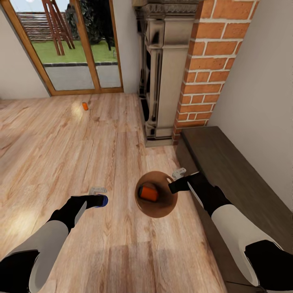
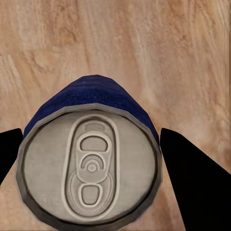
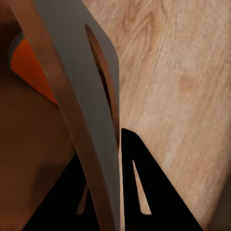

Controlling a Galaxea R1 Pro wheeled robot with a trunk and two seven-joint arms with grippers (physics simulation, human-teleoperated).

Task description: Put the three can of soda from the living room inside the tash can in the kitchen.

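One soda can [image 2: 91, 163] sits clamped between the left gripper's [image 1: 99, 196] fingers [image 2: 197, 178], silvery top toward the wrist camera, above the wood floor [image 1: 61, 142]. Just beside it, the right gripper [image 1: 176, 179] pinches the trash can's [image 1: 162, 205] rim, a second can [image 1: 148, 193] lying inside. Well beyond both grippers, a third can [image 1: 85, 106] rests near the glass doors [image 1: 69, 49].
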